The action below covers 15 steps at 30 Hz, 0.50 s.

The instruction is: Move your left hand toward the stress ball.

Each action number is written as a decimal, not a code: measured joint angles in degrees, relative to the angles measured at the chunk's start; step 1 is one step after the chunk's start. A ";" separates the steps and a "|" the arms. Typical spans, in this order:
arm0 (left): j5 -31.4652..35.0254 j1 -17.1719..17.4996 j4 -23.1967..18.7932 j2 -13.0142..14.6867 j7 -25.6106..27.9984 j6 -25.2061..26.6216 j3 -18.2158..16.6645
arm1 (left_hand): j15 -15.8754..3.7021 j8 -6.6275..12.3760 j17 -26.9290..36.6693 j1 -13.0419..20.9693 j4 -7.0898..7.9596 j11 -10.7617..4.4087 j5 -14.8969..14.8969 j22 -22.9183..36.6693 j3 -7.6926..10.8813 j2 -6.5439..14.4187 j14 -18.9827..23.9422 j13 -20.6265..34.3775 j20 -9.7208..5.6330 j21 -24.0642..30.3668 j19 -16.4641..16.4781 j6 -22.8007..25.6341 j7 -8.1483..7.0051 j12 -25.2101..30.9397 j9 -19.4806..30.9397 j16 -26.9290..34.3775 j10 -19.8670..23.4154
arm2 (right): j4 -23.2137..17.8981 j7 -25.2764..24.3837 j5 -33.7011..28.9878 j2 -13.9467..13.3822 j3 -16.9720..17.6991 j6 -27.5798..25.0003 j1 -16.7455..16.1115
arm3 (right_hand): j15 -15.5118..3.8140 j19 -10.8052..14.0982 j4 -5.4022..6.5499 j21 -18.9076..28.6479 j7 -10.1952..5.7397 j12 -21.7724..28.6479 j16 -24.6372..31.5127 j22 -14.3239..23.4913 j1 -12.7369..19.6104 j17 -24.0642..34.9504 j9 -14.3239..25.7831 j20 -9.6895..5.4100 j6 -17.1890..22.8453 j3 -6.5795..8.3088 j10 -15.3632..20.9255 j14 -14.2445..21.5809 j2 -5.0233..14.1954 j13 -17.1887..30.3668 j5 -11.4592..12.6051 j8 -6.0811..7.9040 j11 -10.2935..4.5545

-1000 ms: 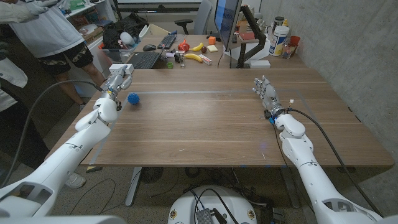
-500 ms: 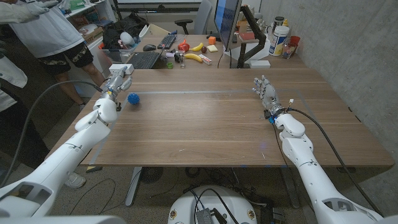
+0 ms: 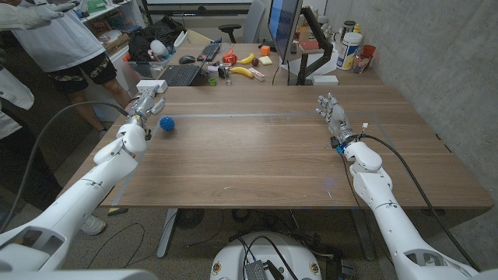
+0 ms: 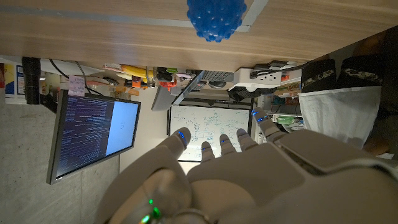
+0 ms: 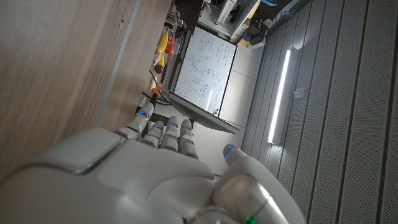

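A blue knobbly stress ball [image 3: 166,123] sits on the wooden table [image 3: 264,148] near its far left corner. My left hand [image 3: 145,103] is raised just left of the ball, a short gap away, fingers apart and holding nothing. In the left wrist view the stress ball [image 4: 216,18] lies on the wood beyond my left hand [image 4: 217,168], which does not touch it. My right hand [image 3: 331,114] stands near the table's right side, fingers extended and empty; in the right wrist view my right hand [image 5: 155,168] has its fingers spread apart.
Behind the table stand a laptop [image 3: 180,74], a monitor [image 3: 283,27], a banana [image 3: 242,71], bottles [image 3: 351,48] and other clutter. A person [image 3: 62,39] stands at the far left. A grey wall [image 3: 459,70] runs along the right.
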 measured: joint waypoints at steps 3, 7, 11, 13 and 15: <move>-0.07 -0.14 0.33 0.09 -0.09 -0.09 0.07 | 0.00 0.00 0.00 0.00 -0.24 0.30 0.00 0.00 0.24 0.00 0.00 0.00 0.00 0.00 0.00 0.00 0.00 0.00 0.00 0.00 0.31 | -0.25 -0.14 -0.06 0.06 -0.06 0.09 -0.17 | 0.00 0.00 0.00 0.00 0.00 0.00 0.00 0.00 0.00 0.00 0.00 0.00 0.00 0.00 0.00 0.00 0.00 0.00 0.00 0.00 0.00; -0.19 -0.30 0.73 0.17 -0.21 -0.28 0.18 | 0.00 0.00 0.00 0.16 -0.24 0.30 0.00 0.00 0.24 -0.16 0.00 0.00 0.00 0.00 0.00 0.00 0.00 0.00 0.00 0.00 0.31 | -0.63 -0.27 -0.13 0.10 -0.10 0.17 -0.36 | 0.00 0.00 0.00 0.00 0.00 0.00 0.00 0.00 0.00 0.00 0.00 0.00 0.00 0.00 0.00 0.00 0.00 0.00 0.00 0.00 0.00; -0.32 -0.49 1.10 0.23 -0.31 -0.53 0.36 | 0.00 0.00 0.00 0.16 -0.24 0.30 0.00 0.00 0.24 -0.16 0.00 0.00 0.00 0.00 0.00 0.00 0.00 0.00 0.00 0.00 0.31 | -1.21 -0.41 -0.21 0.11 -0.15 0.25 -0.65 | 0.00 0.00 0.00 0.01 0.00 0.00 0.00 0.00 0.00 0.00 0.00 0.00 0.00 0.00 0.00 0.00 0.00 0.00 0.00 0.00 0.00; -0.37 -0.65 1.33 0.24 -0.33 -0.67 0.48 | 0.00 0.00 0.00 0.16 -0.07 0.30 0.00 0.00 0.41 -0.16 0.00 0.00 0.00 0.00 0.00 0.00 0.00 0.00 -0.01 0.00 0.31 | -1.60 -0.43 -0.26 0.11 -0.16 0.33 -0.85 | 0.00 0.00 0.00 0.02 0.00 0.00 0.00 0.00 0.00 0.00 0.00 0.00 0.00 0.00 0.00 0.00 0.00 0.00 0.00 0.00 0.00; -0.39 -0.77 1.48 0.24 -0.33 -0.73 0.56 | 0.00 0.00 0.00 0.16 0.00 0.30 0.00 0.00 0.48 -0.16 0.00 0.00 0.00 0.00 0.00 0.00 0.01 0.00 0.00 0.00 0.31 | -1.95 -0.45 -0.30 0.11 -0.18 0.40 -1.03 | 0.00 0.00 0.00 0.03 0.00 0.00 0.00 0.00 0.00 0.00 0.00 0.00 0.00 0.00 0.00 0.00 0.00 0.00 0.00 0.00 0.00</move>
